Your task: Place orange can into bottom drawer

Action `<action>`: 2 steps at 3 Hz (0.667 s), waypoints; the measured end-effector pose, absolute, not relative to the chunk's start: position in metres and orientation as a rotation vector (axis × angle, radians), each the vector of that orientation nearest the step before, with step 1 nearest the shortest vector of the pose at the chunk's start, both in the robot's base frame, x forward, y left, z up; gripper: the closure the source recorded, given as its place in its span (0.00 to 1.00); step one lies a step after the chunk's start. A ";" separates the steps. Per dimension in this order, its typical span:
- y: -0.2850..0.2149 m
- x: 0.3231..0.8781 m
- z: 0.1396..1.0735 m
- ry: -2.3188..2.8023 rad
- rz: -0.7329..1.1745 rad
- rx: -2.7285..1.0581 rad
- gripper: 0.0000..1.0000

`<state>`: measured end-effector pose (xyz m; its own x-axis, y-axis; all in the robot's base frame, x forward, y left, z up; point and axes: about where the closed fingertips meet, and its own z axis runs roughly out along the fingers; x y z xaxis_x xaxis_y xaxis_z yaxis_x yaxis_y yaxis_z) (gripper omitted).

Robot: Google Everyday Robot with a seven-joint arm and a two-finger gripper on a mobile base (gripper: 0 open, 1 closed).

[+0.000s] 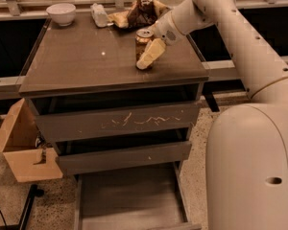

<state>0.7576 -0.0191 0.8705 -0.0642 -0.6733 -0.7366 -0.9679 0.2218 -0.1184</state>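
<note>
One orange can [141,44] stands upright right of centre on the cabinet top [86,56], its lower half masked by the gripper [146,56] against its front. Grasping or merely touching, I cannot tell; far side hidden. Bottom drawer [129,198] stands open below, front edge cut off.

Hand [146,57] at orange can [143,36]; bottom drawer [129,200] open.

Gripper [146,60] at orange can [143,41] on cabinet top [86,56] (bottom drawer [129,202] open below)
</note>
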 end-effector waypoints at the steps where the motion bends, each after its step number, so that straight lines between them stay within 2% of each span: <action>1: -0.019 0.758 0.870 1.809 0.544 -1.521 0.27; 2: -0.019 0.758 0.870 1.809 0.544 -1.521 0.50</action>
